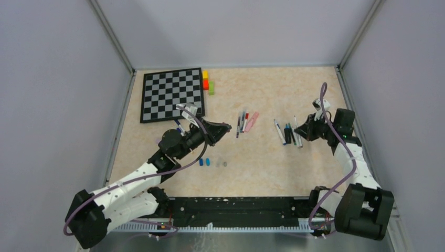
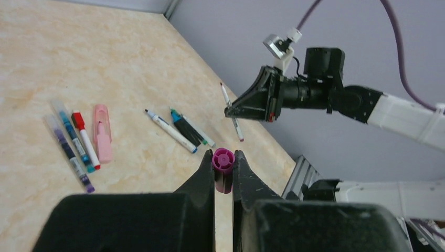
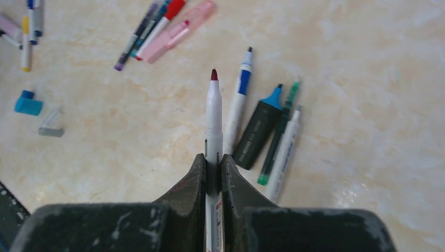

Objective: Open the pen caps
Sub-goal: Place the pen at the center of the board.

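Left gripper (image 2: pixel 224 157) was pinched tight on a magenta cap (image 2: pixel 223 167), holding it up off the table (image 1: pixel 262 168). Right gripper (image 3: pixel 213 161) was clamped on a white pen (image 3: pixel 213 113), bare dark red tip pointing to 12 o'clock in its wrist view. Four uncapped pens (image 3: pixel 257 131) lay on the table around 1 o'clock from it, and another bunch of pens (image 3: pixel 157 31) sat up at 11. In the top view, loose blue caps (image 1: pixel 204 162) and grey caps (image 1: pixel 222 163) rested at about 7 o'clock from the left gripper
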